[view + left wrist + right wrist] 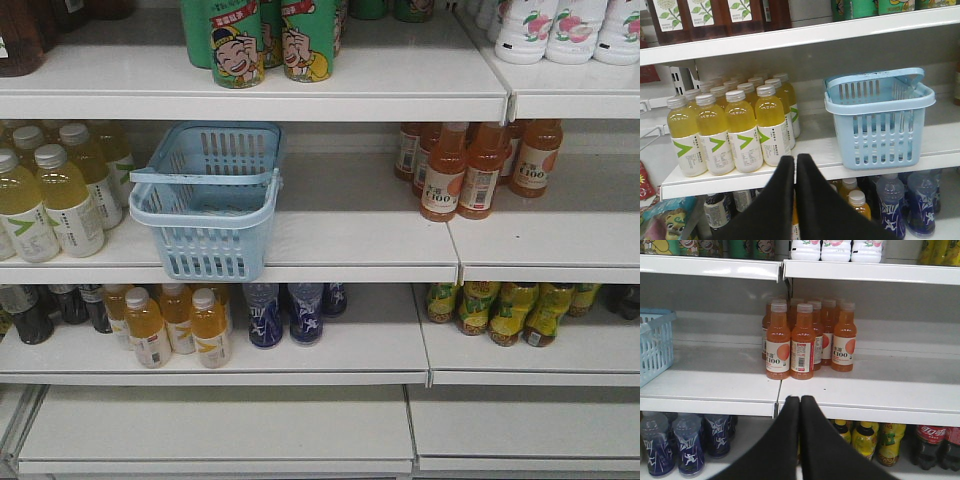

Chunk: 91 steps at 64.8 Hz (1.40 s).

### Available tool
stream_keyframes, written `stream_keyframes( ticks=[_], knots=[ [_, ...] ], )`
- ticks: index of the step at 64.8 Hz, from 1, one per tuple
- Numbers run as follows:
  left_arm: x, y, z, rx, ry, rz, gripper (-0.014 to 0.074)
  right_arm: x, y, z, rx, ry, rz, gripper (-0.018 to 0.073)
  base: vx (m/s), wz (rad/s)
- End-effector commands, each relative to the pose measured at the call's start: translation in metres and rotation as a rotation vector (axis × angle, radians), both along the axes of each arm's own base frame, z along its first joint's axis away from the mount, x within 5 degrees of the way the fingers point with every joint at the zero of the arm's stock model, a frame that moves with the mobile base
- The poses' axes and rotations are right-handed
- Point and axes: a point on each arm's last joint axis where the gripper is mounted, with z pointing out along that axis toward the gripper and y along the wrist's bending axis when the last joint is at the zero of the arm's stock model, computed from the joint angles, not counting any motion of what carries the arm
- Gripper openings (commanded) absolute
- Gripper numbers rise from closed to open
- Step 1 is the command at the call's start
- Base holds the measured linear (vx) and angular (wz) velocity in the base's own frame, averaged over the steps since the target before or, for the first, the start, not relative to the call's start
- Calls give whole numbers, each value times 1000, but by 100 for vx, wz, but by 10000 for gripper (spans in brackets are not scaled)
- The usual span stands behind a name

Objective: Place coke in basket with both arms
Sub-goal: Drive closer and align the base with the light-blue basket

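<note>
The light blue basket stands empty on the middle shelf, its handles folded down on the rim. It also shows in the left wrist view, the basket up and to the right of my left gripper, which is shut with nothing held. My right gripper is shut and empty too, hanging before the shelf edge below the orange bottles; the basket sits at that view's left edge. The coke is at the bottom right of that view. Neither arm shows in the front view.
Yellow drink bottles stand left of the basket and orange bottles to its right. Green cans stand in the middle of the top shelf. Blue bottles and dark plastic cola bottles stand on the lower shelf.
</note>
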Motion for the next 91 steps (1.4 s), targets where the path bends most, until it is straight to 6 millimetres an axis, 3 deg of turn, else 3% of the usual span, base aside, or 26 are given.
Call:
stream_keyframes(
  ticks=[1, 46, 55, 69, 80, 91],
  knots=[
    [-4, 0, 19, 1, -126, -2, -6, -1, 0, 5, -9, -81, -3, -10, -1, 0],
    [-4, 0, 20, 2, -133, -2, -6, -1, 0, 5, -9, -81, -3, -10, 0, 0],
    [-8, -1, 42, -25, -268, -8, -6, -1, 0, 5, -9, -81, -3, -10, 0, 0],
    [-1, 0, 86, -28, -125, -2, -6, -1, 0, 5, -9, -82, -3, -10, 0, 0],
    [32, 1, 119, -38, -25, 0, -6, -1, 0, 5, -9, -81, -3, -10, 0, 0],
    [68, 1, 129, -49, 98, 2, -6, -1, 0, 5, -9, -81, -3, -10, 0, 0]
  ],
)
